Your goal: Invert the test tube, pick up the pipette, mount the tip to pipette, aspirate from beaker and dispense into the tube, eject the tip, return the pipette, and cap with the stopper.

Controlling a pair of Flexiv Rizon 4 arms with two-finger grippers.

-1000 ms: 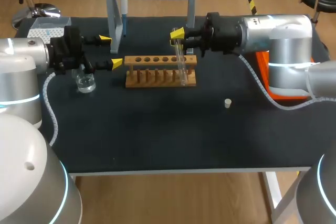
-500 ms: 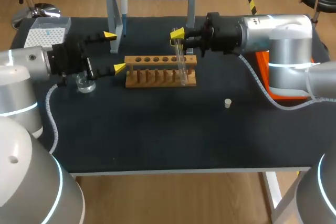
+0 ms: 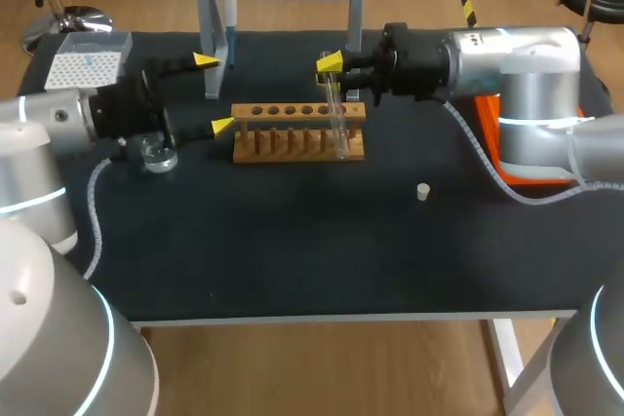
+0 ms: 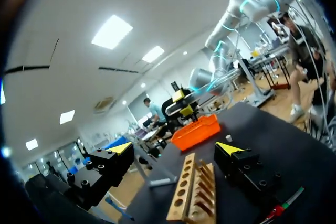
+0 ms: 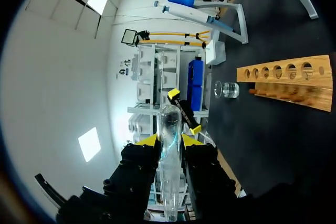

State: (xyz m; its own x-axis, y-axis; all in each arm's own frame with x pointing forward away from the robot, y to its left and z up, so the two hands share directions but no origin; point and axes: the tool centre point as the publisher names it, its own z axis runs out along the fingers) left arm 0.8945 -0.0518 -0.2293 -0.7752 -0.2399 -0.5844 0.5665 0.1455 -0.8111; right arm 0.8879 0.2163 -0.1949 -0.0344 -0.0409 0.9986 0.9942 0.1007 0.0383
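- Head view, upper middle: right end effector [image 3: 331, 75] pinches the tilted test tube [image 3: 337, 124] at the rack [image 3: 292, 138]; it may snag.
- Spread left end effector [image 3: 214, 93] could knock the beaker [image 3: 156, 155].

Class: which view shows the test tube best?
Right wrist view: the test tube is close-up, gripped in the right tool. Head view shows it small, at the rack. Left wrist view: too distant to tell.
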